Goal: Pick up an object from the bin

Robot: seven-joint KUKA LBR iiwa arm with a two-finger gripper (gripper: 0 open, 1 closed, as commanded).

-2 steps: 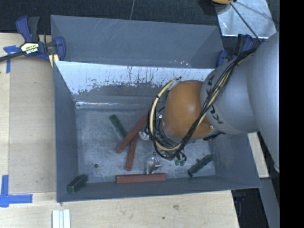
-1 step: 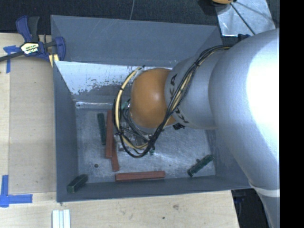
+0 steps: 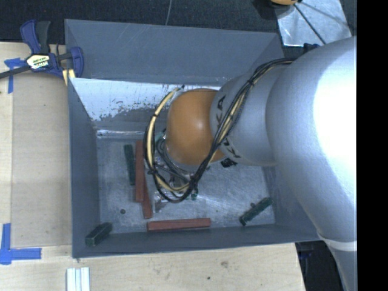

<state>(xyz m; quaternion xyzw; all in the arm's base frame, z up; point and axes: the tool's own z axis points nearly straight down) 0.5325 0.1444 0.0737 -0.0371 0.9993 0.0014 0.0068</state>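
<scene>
Arm [image 3: 303, 120]: enters from the right of the camera view and covers the right and centre of the bin [image 3: 82, 162].
Wrist: carries an orange cover [image 3: 191, 126]; black and yellow cables [image 3: 173, 187] loop round it and hang below it.
Tool [image 3: 160, 201]: low in the bin, left of centre, under the cable loops.
Tool state: cannot tell whether it is released or clenched; the cables and cover hide it.
Nearest thing: long red-brown strip [image 3: 140, 174], lying front to back on the bin floor just left of the tool; its near end lies just beside the tool tip.
Contact: cannot tell whether the tool touches the strip.
Thing to the left: dark green bar [image 3: 129, 164], lying parallel to the long red-brown strip and just beside it, on the side away from the tool.
Thing in front: short red-brown strip [image 3: 178, 224], lying crosswise along the near wall, near the tool but apart from it.
Thing in the near left corner: dark green block [image 3: 98, 233], well apart from the tool.
Thing at the right: dark green stick [image 3: 255, 211], tilted, lying under the arm near the right wall.
Obstruction: the cables hang between the camera and the tool, and the arm screens the bin floor behind it.
</scene>
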